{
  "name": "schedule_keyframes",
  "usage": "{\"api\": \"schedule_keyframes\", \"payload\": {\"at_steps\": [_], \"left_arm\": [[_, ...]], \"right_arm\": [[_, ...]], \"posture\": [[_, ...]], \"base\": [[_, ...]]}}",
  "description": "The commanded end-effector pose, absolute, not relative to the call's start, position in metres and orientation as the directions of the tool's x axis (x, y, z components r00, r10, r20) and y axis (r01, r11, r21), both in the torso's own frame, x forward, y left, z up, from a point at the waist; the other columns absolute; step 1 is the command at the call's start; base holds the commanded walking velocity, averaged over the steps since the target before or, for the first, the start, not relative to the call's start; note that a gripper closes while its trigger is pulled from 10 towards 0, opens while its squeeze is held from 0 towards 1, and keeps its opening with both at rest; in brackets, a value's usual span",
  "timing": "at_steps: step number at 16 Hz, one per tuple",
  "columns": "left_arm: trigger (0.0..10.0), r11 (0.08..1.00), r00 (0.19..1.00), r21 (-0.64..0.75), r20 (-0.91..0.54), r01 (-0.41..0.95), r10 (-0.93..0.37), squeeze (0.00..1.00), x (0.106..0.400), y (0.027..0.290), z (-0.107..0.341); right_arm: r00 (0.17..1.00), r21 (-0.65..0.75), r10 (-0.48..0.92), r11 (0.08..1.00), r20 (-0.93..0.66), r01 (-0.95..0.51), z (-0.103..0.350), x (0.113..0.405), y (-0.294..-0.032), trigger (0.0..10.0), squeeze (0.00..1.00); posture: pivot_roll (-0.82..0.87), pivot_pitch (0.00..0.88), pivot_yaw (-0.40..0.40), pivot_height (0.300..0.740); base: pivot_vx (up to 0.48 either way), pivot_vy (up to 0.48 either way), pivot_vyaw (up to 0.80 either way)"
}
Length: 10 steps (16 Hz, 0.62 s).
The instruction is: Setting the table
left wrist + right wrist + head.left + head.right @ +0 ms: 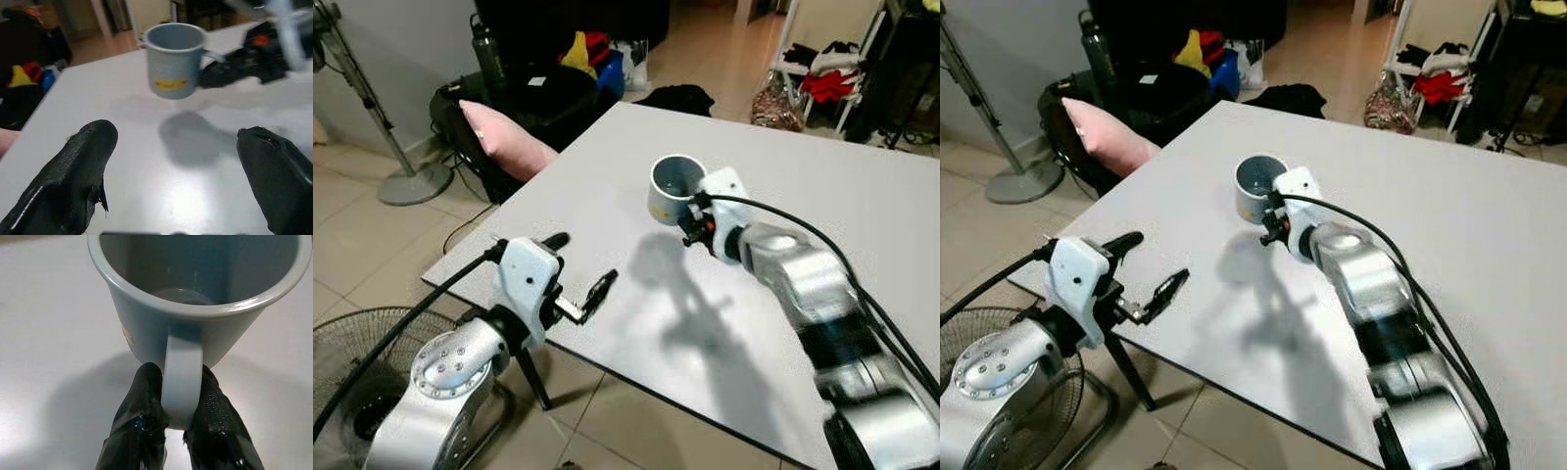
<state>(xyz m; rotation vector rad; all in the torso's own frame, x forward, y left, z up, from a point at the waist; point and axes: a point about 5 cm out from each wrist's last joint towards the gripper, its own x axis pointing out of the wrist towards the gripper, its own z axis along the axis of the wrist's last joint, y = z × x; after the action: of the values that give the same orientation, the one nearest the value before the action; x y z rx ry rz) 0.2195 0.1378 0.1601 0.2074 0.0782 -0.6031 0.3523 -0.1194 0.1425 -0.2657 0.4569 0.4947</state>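
Mug, grey-blue and empty, pinched by its handle between the two black fingers of the right hand, held upright just ahead of that hand and apparently a little clear of the white desk, judging by the separate shadow beneath it in the left wrist view. Gripped at the handle probably so that the rim stays level and the body hangs free for a clean set-down; closed tight on either side of the handle loop, with nothing slipping that can be made out. Yellow mark on the mug's side turned toward the left hand. Left hand waiting near the desk's near corner, fingers spread wide and holding nothing, well apart from the mug and pointed toward it, perhaps ready to steady or receive. Between the two hands, bare desk surface and shadow, so no obstacle to lowering the mug. Beyond the desk's far-left edge, a pink cushion on a dark chair, a standing fan's base on the tiled floor, a dark bottle, and scattered clothes and bags further back, none of it within reach of the hands.
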Motion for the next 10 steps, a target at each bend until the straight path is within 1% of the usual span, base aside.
{"api": "schedule_keyframes", "payload": {"at_steps": [1, 6, 8, 10], "left_arm": [[10.0, 0.790, 0.807, 0.167, -0.161, 0.589, -0.568, 0.00, 0.217, 0.139, 0.158], [10.0, 0.775, 0.791, 0.167, -0.195, 0.609, -0.580, 0.00, 0.212, 0.138, 0.153], [10.0, 0.772, 0.786, 0.160, -0.196, 0.615, -0.586, 0.00, 0.208, 0.138, 0.156], [10.0, 0.769, 0.783, 0.157, -0.198, 0.620, -0.590, 0.00, 0.204, 0.138, 0.158]], "right_arm": [[0.774, -0.147, 0.414, 0.831, -0.479, -0.536, 0.140, 0.363, -0.112, 10.0, 0.00], [0.778, -0.173, 0.384, 0.835, -0.497, -0.522, 0.128, 0.378, -0.098, 10.0, 0.00], [0.822, -0.179, 0.329, 0.874, -0.465, -0.451, 0.130, 0.387, -0.097, 10.0, 0.00], [0.843, -0.197, 0.295, 0.888, -0.450, -0.416, 0.135, 0.393, -0.098, 10.0, 0.00]], "posture": [[-0.05, 0.000, 0.093, 0.740], [-0.03, 0.000, 0.094, 0.740], [-0.01, 0.000, 0.097, 0.740], [0.00, 0.000, 0.103, 0.740]], "base": [[0.000, 0.000, 0.00], [0.000, 0.000, 0.00], [0.000, 0.000, 0.00], [0.000, 0.000, 0.00]]}}
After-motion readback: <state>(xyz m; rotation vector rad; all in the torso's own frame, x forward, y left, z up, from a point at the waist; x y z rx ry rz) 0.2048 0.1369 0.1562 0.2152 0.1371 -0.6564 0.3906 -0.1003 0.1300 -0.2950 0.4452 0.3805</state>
